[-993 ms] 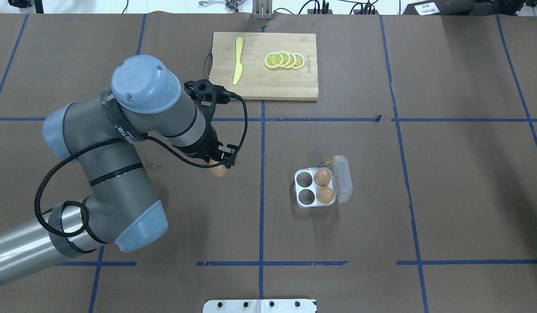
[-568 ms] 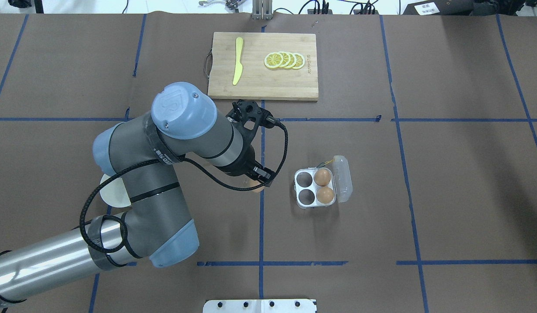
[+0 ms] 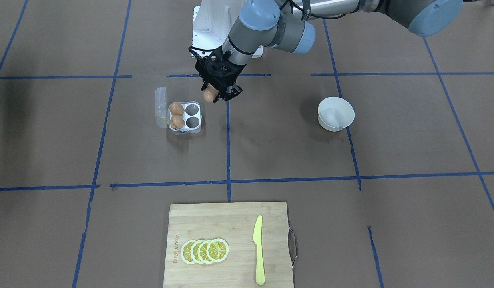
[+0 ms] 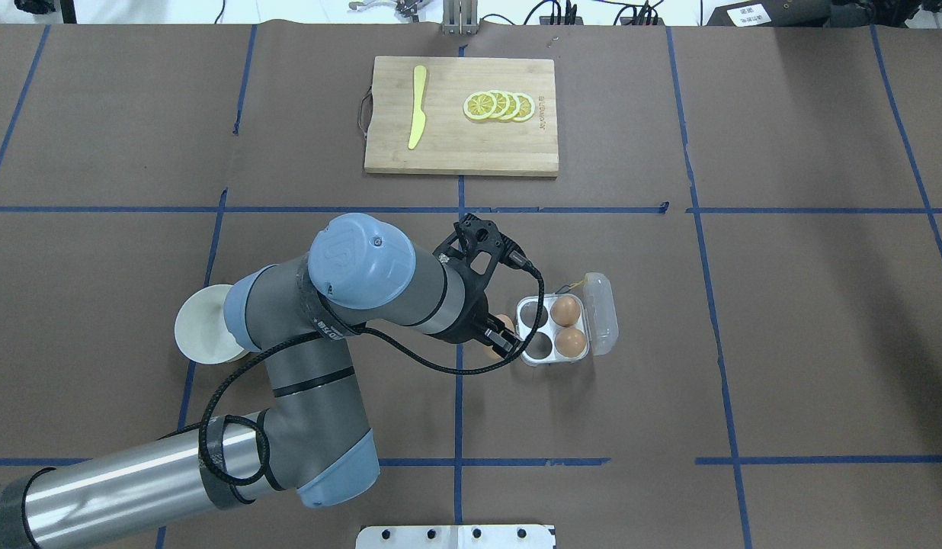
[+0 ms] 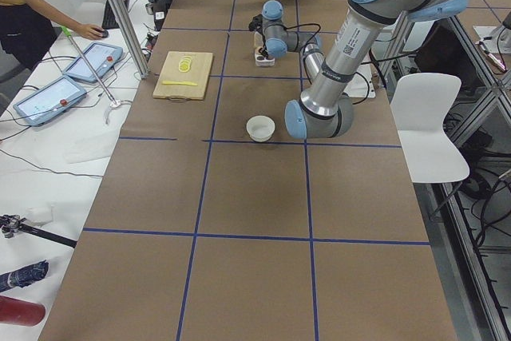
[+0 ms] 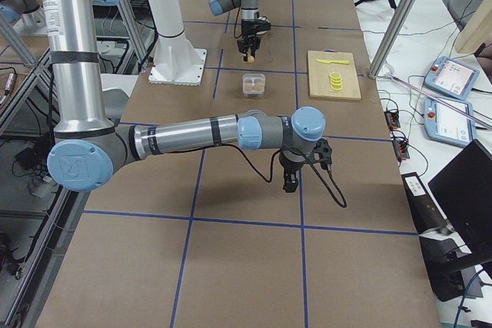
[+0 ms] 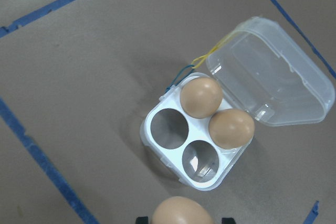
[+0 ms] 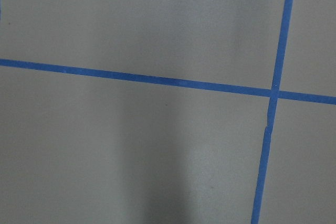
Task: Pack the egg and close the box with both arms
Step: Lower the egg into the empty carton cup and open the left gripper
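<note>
The left gripper [image 3: 214, 96] pinches the egg [image 3: 209, 95] just beside the open box [image 3: 186, 113], mid-desk; the right gripper [image 6: 290, 183] too far off, cannot tell.

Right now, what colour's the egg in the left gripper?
The egg is plain orange-brown, like the two eggs in the box. Left wrist view shows it best.

Our left arm [image 4: 311, 385] and right arm [image 6: 184, 134] wear grey shells and silver tubes with light-blue round joint caps; a braided black cable [image 4: 410, 358] loops along the left one to the black open-frame left pincer [image 4: 504, 337].
</note>
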Available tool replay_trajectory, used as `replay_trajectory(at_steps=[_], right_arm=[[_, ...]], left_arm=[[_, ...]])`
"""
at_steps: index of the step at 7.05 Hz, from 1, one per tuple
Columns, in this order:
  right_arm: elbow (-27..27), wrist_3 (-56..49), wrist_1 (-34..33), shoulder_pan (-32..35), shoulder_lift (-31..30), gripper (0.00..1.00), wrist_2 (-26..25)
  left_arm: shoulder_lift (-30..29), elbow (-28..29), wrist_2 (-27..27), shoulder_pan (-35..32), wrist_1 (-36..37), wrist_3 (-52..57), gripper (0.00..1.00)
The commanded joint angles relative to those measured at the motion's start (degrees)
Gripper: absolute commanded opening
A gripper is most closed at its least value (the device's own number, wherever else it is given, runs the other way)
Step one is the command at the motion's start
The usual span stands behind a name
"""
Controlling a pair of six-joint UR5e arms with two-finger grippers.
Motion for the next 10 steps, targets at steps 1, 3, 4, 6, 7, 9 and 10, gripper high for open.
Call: replay_trajectory(at_steps=[1, 3, 4, 6, 7, 9, 10], right_arm=[[-0.15, -0.02, -0.03, -0.18, 0.00, 1.00, 0.07], [-0.15, -0.02, -0.03, -0.53, -0.09, 1.00, 0.07], [-0.15, 0.07, -0.03, -0.54, 0.00, 1.00, 0.07], [-0.15, 0.07, -0.03, -0.54, -0.09, 1.00, 0.07], [-0.15, 0.07, -0.03, -0.54, -0.09, 1.00, 0.07], [-0.24, 0.07, -0.03, -0.54, -0.09, 1.00, 0.07], [-0.24, 0.07, -0.03, -0.54, -0.09, 1.00, 0.07]], left_arm=[[-1.09, 5.01, 4.56, 1.59, -6.60, 0.38, 0.00], [-3.20, 6.26, 8.56, 3.71, -8.29, 0.30, 0.00], [-4.07, 7.21, 8.64, 3.71, -8.37, 0.38, 0.00], [-5.05, 8.80, 8.82, 3.71, -9.86, 0.38, 0.00], [-5.05, 9.59, 9.43, 3.71, -10.13, 1.17, 0.00], [-4.96, 9.60, 9.44, 3.62, -10.40, 1.97, 0.00], [-4.96, 9.68, 9.78, 3.62, -10.40, 2.05, 0.00]])
